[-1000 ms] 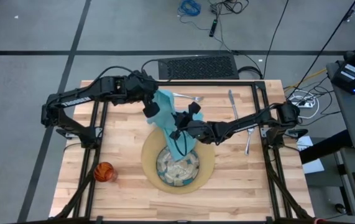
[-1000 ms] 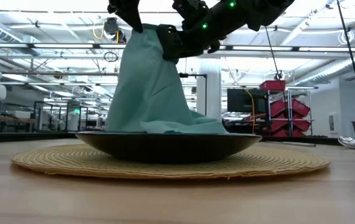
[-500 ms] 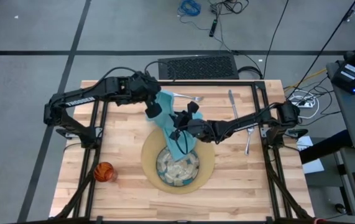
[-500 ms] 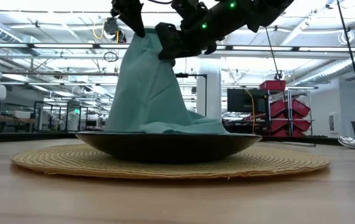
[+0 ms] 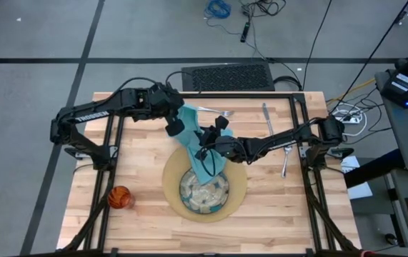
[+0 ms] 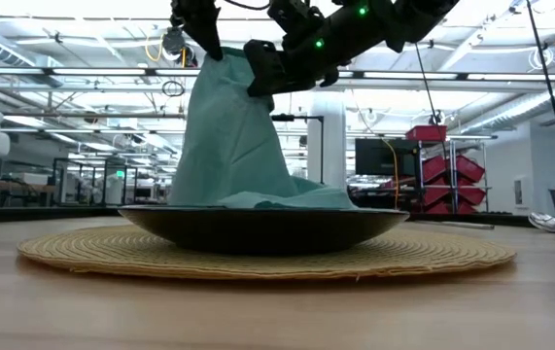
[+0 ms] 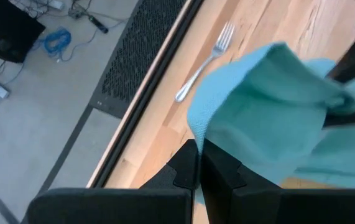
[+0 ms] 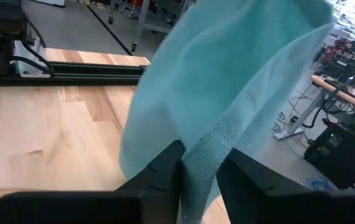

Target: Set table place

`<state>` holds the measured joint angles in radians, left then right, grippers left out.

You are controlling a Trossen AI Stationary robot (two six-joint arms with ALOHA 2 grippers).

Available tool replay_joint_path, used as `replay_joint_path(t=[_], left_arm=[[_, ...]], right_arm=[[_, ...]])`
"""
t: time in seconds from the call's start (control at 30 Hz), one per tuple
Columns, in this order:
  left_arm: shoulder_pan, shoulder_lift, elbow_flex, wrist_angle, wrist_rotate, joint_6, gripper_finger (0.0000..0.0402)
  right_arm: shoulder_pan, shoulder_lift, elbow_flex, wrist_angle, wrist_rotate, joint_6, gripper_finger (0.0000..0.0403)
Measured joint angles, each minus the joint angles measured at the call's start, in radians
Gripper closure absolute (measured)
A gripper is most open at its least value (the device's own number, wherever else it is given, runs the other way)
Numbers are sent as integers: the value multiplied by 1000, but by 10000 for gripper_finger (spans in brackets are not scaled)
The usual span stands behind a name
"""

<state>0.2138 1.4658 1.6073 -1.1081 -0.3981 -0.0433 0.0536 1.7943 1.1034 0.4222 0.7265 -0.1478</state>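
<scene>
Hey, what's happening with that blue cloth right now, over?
Left pincer shut on napkin, holding it above plate. Right pincer astride a fold, loosening. Nothing in the way.

light-blue napkin (image 5: 198, 146) lifted, draping onto plate (image 5: 204, 194)

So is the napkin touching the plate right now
Touching. The low view shows the napkin hanging from both grippers, its lower folds piled inside the plate; the high view agrees.

One round tan woven mat (image 5: 238, 187), one greenish patterned plate (image 5: 204, 196), one light-blue cloth napkin (image 5: 193, 135), one small orange cup (image 5: 120, 197), three silver utensils beyond the mat: fork (image 5: 214, 111), knife (image 5: 267, 120), spoon (image 5: 286, 162).
</scene>
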Motion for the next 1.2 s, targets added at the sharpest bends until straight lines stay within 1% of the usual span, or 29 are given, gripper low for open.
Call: replay_joint_path(t=[0.23,0.37,0.43,0.63,0.8,1.0,1.1,1.2], left_arm=[[0,0,0,-24,0,-3,402],[0,0,0,-59,-2,-3,402],[0,0,0,-56,-3,-3,402],[0,1,0,-54,-4,-4,402],[0,1,-12,-51,-4,-4,402],[0,1,-73,-47,-5,-4,402],[0,2,-84,-21,-5,-3,402],[0,2,-84,-13,-5,0,402]], right_arm=[[-10,0,0,-8,-4,2,320],[-20,0,0,-9,-55,5,320],[-23,0,0,-9,-63,8,320],[-42,0,0,-9,-132,31,320],[-42,0,0,-9,-130,31,321],[-43,0,0,-8,-131,19,320],[-49,0,0,-7,-133,17,308],[-57,0,0,-9,-134,37,281]])
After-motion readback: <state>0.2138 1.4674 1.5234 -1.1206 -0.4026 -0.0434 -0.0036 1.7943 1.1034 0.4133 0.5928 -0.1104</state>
